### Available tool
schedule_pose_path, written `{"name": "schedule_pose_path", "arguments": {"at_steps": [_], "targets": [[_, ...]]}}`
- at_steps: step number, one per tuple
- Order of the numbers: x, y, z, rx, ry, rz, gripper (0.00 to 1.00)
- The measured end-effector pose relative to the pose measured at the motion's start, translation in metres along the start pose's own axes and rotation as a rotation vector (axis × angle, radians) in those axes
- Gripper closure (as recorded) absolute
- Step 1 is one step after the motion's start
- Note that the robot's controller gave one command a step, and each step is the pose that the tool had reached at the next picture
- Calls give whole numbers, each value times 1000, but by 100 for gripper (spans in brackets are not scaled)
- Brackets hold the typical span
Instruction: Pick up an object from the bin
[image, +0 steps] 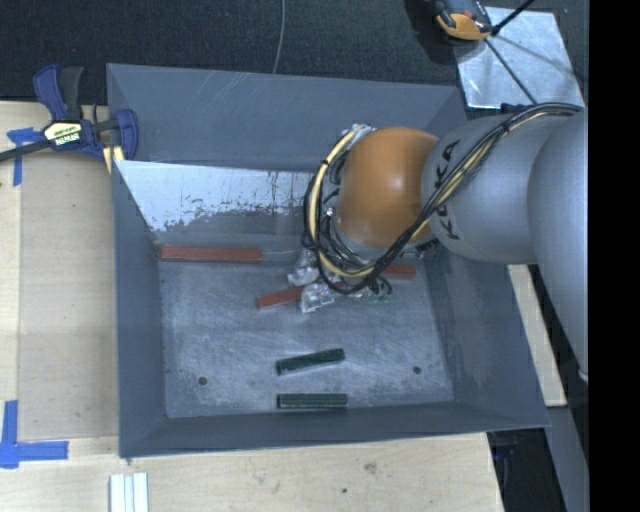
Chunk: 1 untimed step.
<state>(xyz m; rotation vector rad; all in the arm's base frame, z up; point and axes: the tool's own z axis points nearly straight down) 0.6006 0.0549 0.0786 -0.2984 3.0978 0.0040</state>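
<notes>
1. Lying flat on the bin floor, a little back of centre, is a short reddish-brown strip (275, 298). It is slightly tilted, with bare floor all round its left end. This is the thing nearest my gripper.
2. My gripper (313, 290) is down low at the strip's right end. Its metal tip is just beside the strip or touching it; I cannot tell which.
3. I cannot tell whether my gripper is open or closed, nor whether anything is in it.
4. The orange wrist cover (385, 190) and the looped cables (322, 205) sit above the gripper and hide most of it, because I reach in from the right and point steeply down.
5. I judge the strip a fair choice: it lies alone, with nothing leaning on it.
6. A longer reddish-brown bar (210, 255) lies to the left at the foot of the back wall, apart from my gripper.
7. A small reddish piece (402, 268) peeks out from under my arm on the right.
8. A dark green bar (310, 361) lies on open floor toward the front, well apart from my gripper.
9. A second dark green bar (312, 401) lies along the foot of the front wall.
10. The grey metal bin (135, 300) has sloping walls, which likely explains why two bars rest at their feet.
</notes>
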Motion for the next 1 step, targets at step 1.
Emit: {"name": "schedule_pose_path", "arguments": {"at_steps": [1], "targets": [[-2, -20, -170, 2, 18, 21, 100]]}}
